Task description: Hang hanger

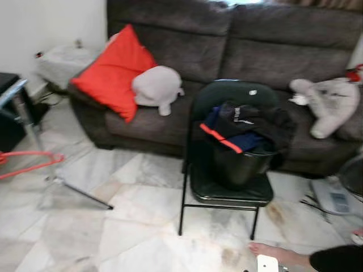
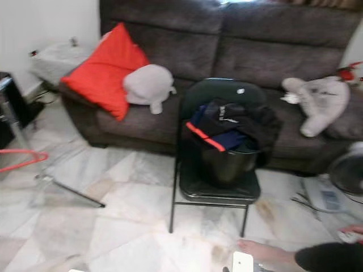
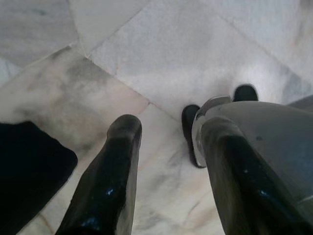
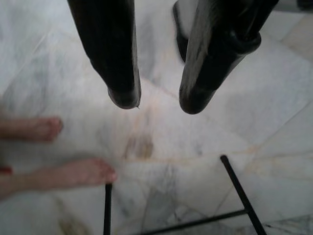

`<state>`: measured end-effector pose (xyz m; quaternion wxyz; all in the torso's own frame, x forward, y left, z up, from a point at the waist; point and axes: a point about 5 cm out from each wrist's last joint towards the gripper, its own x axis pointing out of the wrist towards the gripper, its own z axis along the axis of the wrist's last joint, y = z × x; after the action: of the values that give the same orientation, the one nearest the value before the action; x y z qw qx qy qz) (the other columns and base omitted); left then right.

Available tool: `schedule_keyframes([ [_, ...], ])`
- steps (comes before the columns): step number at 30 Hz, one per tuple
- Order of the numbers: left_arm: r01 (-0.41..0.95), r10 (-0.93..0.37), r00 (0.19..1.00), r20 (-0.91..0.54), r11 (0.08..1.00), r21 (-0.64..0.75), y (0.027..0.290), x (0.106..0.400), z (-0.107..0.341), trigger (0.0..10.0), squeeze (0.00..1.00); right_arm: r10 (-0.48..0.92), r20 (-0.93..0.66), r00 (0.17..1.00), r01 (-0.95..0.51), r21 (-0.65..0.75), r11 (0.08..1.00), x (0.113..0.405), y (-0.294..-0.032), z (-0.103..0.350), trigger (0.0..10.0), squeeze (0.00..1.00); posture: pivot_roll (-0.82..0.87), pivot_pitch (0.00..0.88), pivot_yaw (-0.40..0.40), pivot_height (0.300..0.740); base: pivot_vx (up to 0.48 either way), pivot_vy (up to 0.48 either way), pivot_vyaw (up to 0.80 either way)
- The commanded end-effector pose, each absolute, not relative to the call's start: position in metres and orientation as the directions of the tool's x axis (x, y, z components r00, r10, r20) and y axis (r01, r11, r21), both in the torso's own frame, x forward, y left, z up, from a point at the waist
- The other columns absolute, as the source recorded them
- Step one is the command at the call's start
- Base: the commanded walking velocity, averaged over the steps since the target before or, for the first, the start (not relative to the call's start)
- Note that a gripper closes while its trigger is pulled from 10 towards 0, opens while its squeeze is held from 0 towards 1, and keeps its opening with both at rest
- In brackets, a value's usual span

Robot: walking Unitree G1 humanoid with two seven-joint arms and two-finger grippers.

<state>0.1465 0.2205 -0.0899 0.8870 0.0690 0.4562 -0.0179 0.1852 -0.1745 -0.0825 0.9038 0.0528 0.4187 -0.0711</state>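
A: What sits at your far left?

B: A red hanger (image 1: 28, 165) is above the marble floor (image 1: 130, 226) at the left edge, next to a thin dark rod (image 1: 84, 194) slanting across the tiles. Neither of my tools touches it; it is well apart from both.

A: And further along?

B: A dark grey sofa (image 1: 255, 39) runs along the back. On its left end a red cushion (image 1: 110, 71) leans, with a pale grey plush (image 1: 156, 86) just beside it. In front of the sofa stands a black folding chair (image 1: 227, 187), and on its seat a dark bucket (image 1: 241, 164) heaped with dark clothes (image 1: 244, 127), one with an orange stripe. On the sofa's right end lies a pale stuffed toy (image 1: 326, 102).

A: Your tools?

B: My left tool (image 3: 164, 147) hangs over bare marble, fingers spread apart and empty. My right tool (image 4: 159, 100) also points down at the floor, fingers parted, gripping nothing. Below it I see the chair's thin black legs (image 4: 237, 188) and a person's bare feet (image 4: 73, 174). One foot (image 1: 278, 254) rests on the floor at the lower right, near the chair.
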Motion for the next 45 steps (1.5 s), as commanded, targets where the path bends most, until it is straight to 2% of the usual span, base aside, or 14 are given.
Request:
schedule_keyframes([
  [1,0.103,0.028,0.556,-0.831,0.989,0.102,0.219,0.139,-0.094,10.0,0.0,-0.086,-0.776,0.624,0.169,0.026,0.985,0.18,-0.176,-0.085,10.0,0.0,0.08,0.071,-0.022,0.74,0.0,0.0,-0.79],
  [7,0.099,0.031,0.557,-0.83,0.99,0.104,0.219,0.139,-0.093,10.0,0.0,-0.085,-0.773,0.628,0.164,0.025,0.986,0.181,-0.176,-0.085,10.0,0.0,0.08,0.07,-0.022,0.74,0.0,0.0,-0.73],
  [11,0.084,0.04,0.573,-0.818,0.991,0.108,0.219,0.14,-0.093,10.0,0.0,-0.08,-0.768,0.636,0.157,0.028,0.987,0.182,-0.175,-0.084,10.0,0.0,0.09,0.069,-0.02,0.74,0.0,0.0,0.0],
  [14,-0.024,0.09,0.645,-0.759,0.995,0.098,0.221,0.142,-0.089,10.0,0.0,-0.077,-0.765,0.639,0.156,0.031,0.987,0.182,-0.174,-0.084,10.0,0.0,0.08,0.068,-0.018,0.74,0.0,0.0,0.0],
  [18,-0.07,0.128,0.701,-0.702,0.991,0.111,0.222,0.145,-0.084,10.0,0.0,-0.077,-0.764,0.641,0.154,0.03,0.988,0.182,-0.173,-0.084,10.0,0.0,0.08,0.061,-0.018,0.74,0.0,0.0,0.0],
  [28,0.027,0.079,0.696,-0.714,0.99,0.136,0.221,0.144,-0.085,10.0,0.0,-0.075,-0.758,0.648,0.151,0.032,0.988,0.182,-0.173,-0.083,10.0,0.0,0.06,0.035,-0.01,0.74,0.0,0.0,0.0],
  [33,-0.035,0.109,0.786,-0.608,0.991,0.132,0.219,0.148,-0.077,10.0,0.0,-0.082,-0.745,0.662,0.141,0.016,0.99,0.185,-0.179,-0.081,10.0,0.0,0.08,0.025,-0.022,0.74,0.0,0.0,0.0],
  [35,-0.02,0.093,0.806,-0.584,0.991,0.13,0.217,0.149,-0.075,10.0,0.0,-0.08,-0.742,0.665,0.135,0.014,0.991,0.186,-0.18,-0.08,10.0,0.0,0.08,0.022,-0.026,0.74,0.0,0.0,0.0],
  [37,0.096,0.031,0.835,-0.549,0.975,0.2,0.213,0.155,-0.07,10.0,0.0,-0.08,-0.732,0.676,0.135,0.016,0.991,0.191,-0.18,-0.078,10.0,0.0,0.08,0.009,-0.023,0.74,0.0,0.0,0.0],
  [38,0.096,0.031,0.835,-0.549,0.975,0.2,0.213,0.155,-0.07,10.0,0.0,-0.08,-0.732,0.676,0.135,0.016,0.991,0.191,-0.18,-0.078,10.0,0.0,0.08,0.009,-0.023,0.74,0.0,0.0,0.0],
  [39,0.155,-0.047,0.915,-0.4,0.958,0.243,0.222,0.202,-0.037,10.0,0.0,-0.078,-0.729,0.68,0.132,0.017,0.991,0.192,-0.179,-0.077,10.0,0.0,0.07,0.003,-0.022,0.74,0.0,0.0,0.0],
  [41,0.249,-0.135,0.931,-0.339,0.913,0.322,0.223,0.221,-0.019,10.0,0.0,-0.077,-0.725,0.684,0.132,0.019,0.991,0.193,-0.178,-0.077,10.0,0.0,0.07,0.003,-0.022,0.74,0.0,0.0,0.0],
  [42,0.33,-0.197,0.916,-0.349,0.865,0.378,0.221,0.218,-0.018,10.0,0.0,-0.076,-0.723,0.687,0.131,0.02,0.991,0.194,-0.178,-0.076,10.0,0.0,0.06,0.0,-0.02,0.74,0.0,0.0,0.0],
  [45,0.402,-0.268,0.902,-0.338,0.807,0.433,0.219,0.209,-0.017,10.0,0.0,-0.072,-0.724,0.686,0.124,0.019,0.992,0.192,-0.178,-0.077,10.0,0.0,0.07,0.0,-0.022,0.74,0.0,0.0,0.0],
])
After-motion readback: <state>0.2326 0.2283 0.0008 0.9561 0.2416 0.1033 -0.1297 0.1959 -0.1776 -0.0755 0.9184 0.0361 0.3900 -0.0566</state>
